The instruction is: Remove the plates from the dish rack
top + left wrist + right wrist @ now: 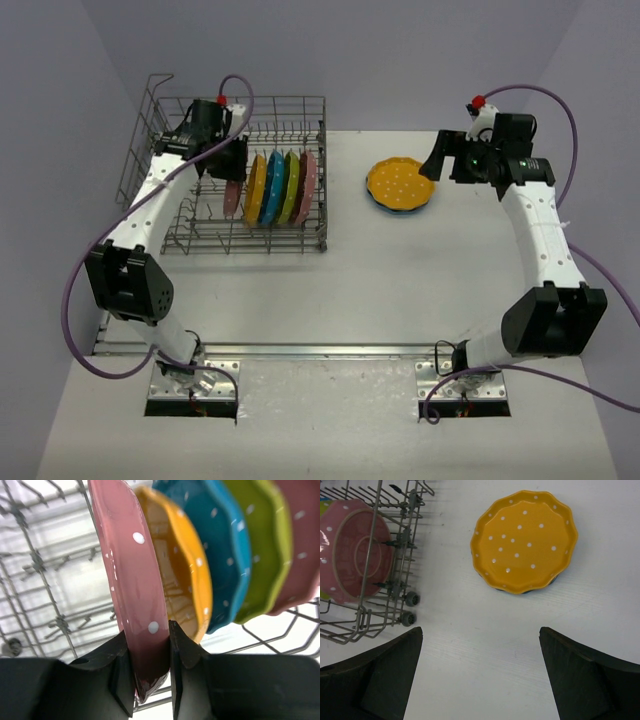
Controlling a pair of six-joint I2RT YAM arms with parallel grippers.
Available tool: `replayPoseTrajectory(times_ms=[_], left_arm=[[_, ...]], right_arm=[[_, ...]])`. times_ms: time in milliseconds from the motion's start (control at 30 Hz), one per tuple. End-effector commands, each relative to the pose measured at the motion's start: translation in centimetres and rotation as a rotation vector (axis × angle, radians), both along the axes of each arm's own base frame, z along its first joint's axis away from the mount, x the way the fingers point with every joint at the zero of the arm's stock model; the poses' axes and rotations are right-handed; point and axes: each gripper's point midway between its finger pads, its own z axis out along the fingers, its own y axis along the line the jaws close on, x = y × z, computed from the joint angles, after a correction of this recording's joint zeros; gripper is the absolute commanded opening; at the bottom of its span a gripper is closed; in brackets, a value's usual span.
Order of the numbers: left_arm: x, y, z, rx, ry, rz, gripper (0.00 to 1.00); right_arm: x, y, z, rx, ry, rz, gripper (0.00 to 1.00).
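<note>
The grey wire dish rack stands at the back left. Several dotted plates stand upright in it: pink, orange-yellow, blue, green and another pink. My left gripper is inside the rack. In the left wrist view the gripper is shut on the rim of the leftmost pink plate. An orange plate lies flat on the table on top of a blue one. My right gripper hovers just right of that stack, open and empty, with the orange plate ahead of it.
The rack's raised wire handle is at its far left corner. The rack's right end with small wheels and the rightmost pink plate show in the right wrist view. White table spreads in front of both.
</note>
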Motion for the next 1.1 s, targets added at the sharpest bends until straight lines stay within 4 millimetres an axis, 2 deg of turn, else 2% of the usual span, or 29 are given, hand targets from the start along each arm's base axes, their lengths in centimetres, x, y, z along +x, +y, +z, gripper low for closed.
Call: replayPoseTrajectory(times_ms=[0,67,233,300,367,400,633,767,833,900,1000,1067], left_arm=[[1.5,1.8,13.2,0.070,-0.390,-0.005,0.00],[1.2,1.9,15.9,0.118,-0.457,-0.045,0.00],[-0.2,1.4,18.7,0.277,-0.565,-0.135,0.00],[-1.1,-0.8,18.6,0.394,-0.619,-0.246,0.00],[-2.7,-1.7,20.2,0.494,-0.723,-0.283,0.00],[-3.1,-3.1,18.7,0.554,-0.717,-0.367,0.00],[-9.1,-8.1,18.8,0.957,-0.937,-0.731,0.00],[-12.7,-11.0,17.6,1.148,-1.118,-0.962,0.00],[-14.0,-11.4,17.5,1.175,-1.182,-1.003,0.00],[-15.5,-13.2,15.5,1.235,-1.251,-1.115,0.00],[-16.4,-14.7,14.5,1.259,-1.307,-1.154,0.00],[-16.7,-15.8,14.7,1.241,-1.330,-1.155,0.00]], right_arm=[[0.0,1.6,4.2,0.078,-0.092,0.043,0.99],[-0.2,2.1,4.7,0.110,-0.096,0.065,0.99],[-0.5,3.5,6.1,0.186,-0.097,0.106,0.99],[-0.7,4.1,6.2,0.223,-0.084,0.129,0.99],[-0.9,4.9,6.5,0.276,-0.067,0.155,0.99],[-1.1,5.3,6.5,0.297,-0.057,0.168,0.99],[-1.8,8.2,6.5,0.490,0.032,0.309,0.99],[-2.0,10.0,6.2,0.623,0.120,0.362,0.99],[-2.0,10.8,6.2,0.644,0.142,0.380,0.99],[-2.2,12.4,5.8,0.660,0.174,0.421,0.99],[-3.2,15.3,4.8,0.658,0.223,0.488,0.99],[-3.8,16.8,4.0,0.652,0.252,0.528,0.99]])
